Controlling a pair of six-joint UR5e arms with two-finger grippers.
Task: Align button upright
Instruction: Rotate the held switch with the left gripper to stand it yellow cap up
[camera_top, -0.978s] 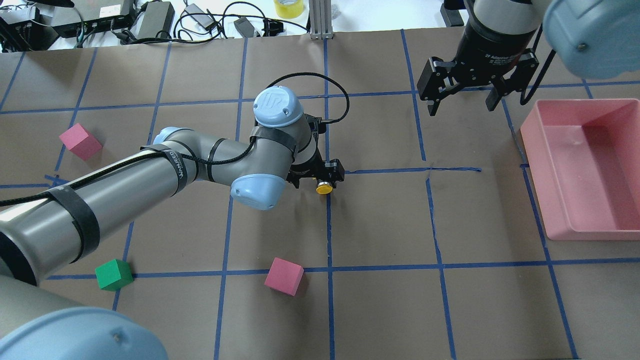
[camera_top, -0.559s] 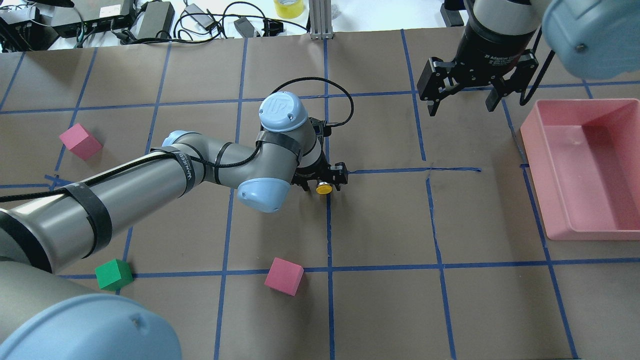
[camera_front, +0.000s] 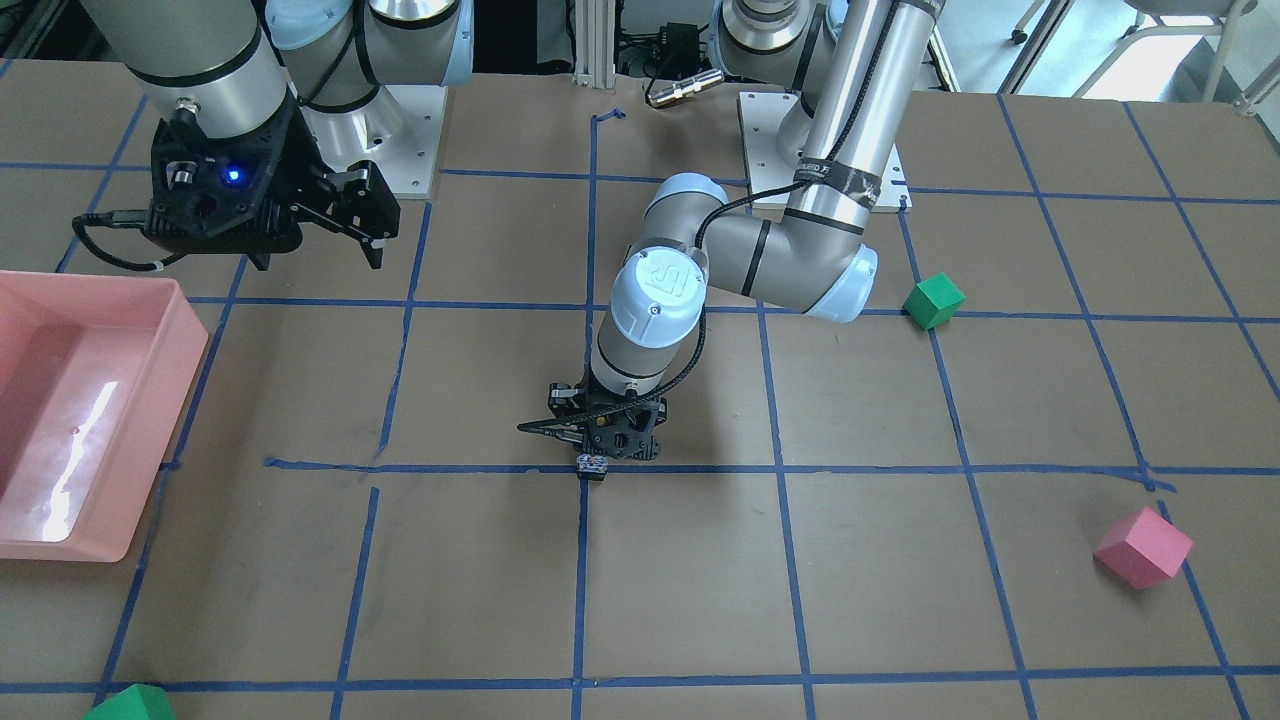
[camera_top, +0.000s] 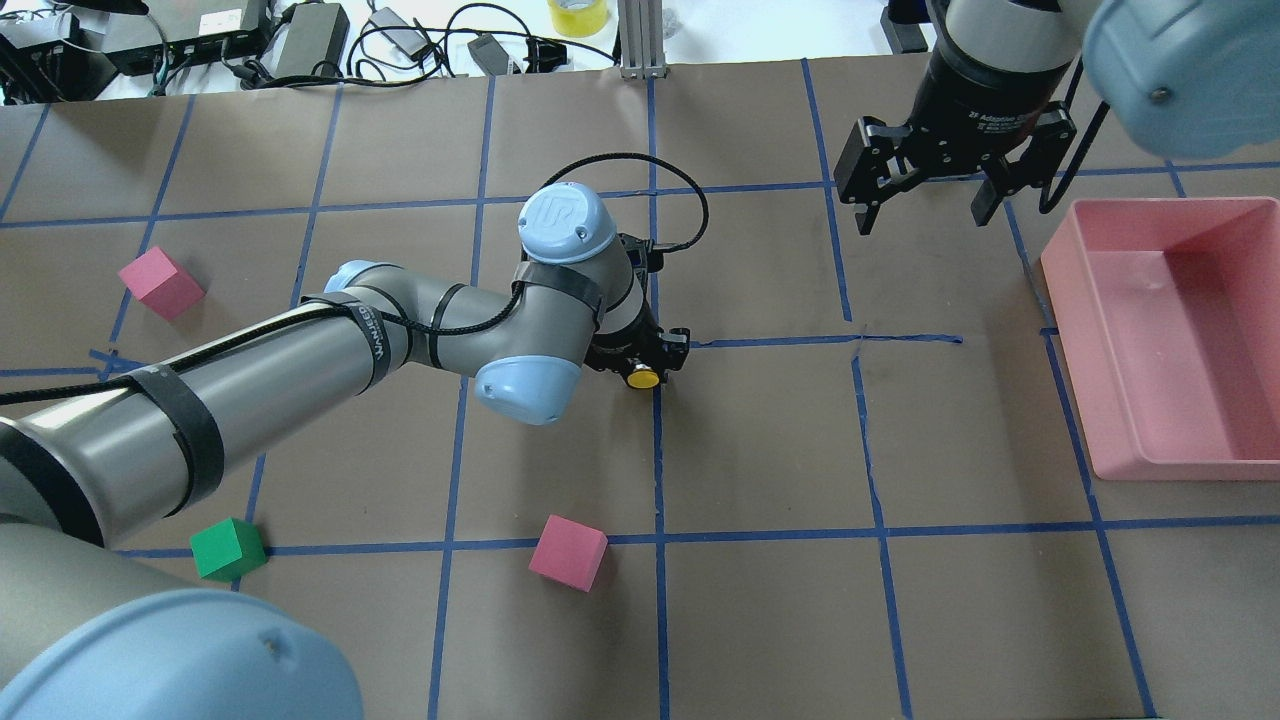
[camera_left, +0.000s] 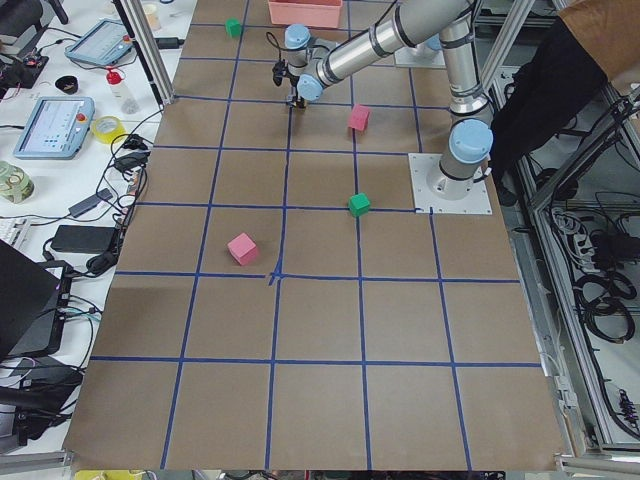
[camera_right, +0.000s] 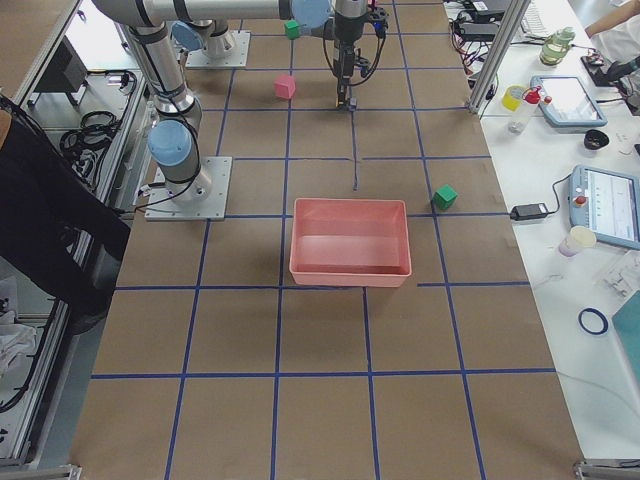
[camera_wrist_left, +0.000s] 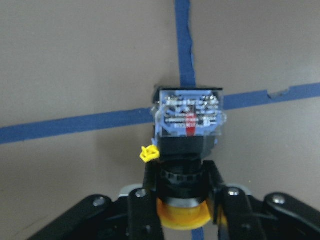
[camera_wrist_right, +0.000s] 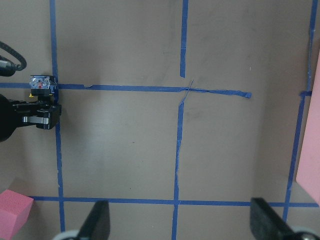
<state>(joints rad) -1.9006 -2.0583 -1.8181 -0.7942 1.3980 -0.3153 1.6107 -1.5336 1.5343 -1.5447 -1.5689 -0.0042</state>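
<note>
The button (camera_wrist_left: 189, 117) lies on its side at a blue tape crossing, its yellow cap (camera_top: 643, 378) towards the robot and its silvery-blue contact block (camera_front: 593, 465) facing away. My left gripper (camera_top: 641, 362) points down at the table and is shut on the button's black body. In the left wrist view one finger (camera_wrist_left: 145, 210) presses on each side of the collar. My right gripper (camera_top: 925, 205) is open and empty, held above the table at the far right, well away from the button. It also shows in the front view (camera_front: 370, 225).
A pink bin (camera_top: 1075, 330) stands at the right edge. A pink cube (camera_top: 567, 552) lies in front of the button, another pink cube (camera_top: 160, 283) at the far left, and a green cube (camera_top: 228, 549) at the near left. Cables and devices lie beyond the table's far edge.
My left arm shifted slightly right over the button, and its fingers closed in from a wider gap onto the button's body. The right arm has stayed still.
</note>
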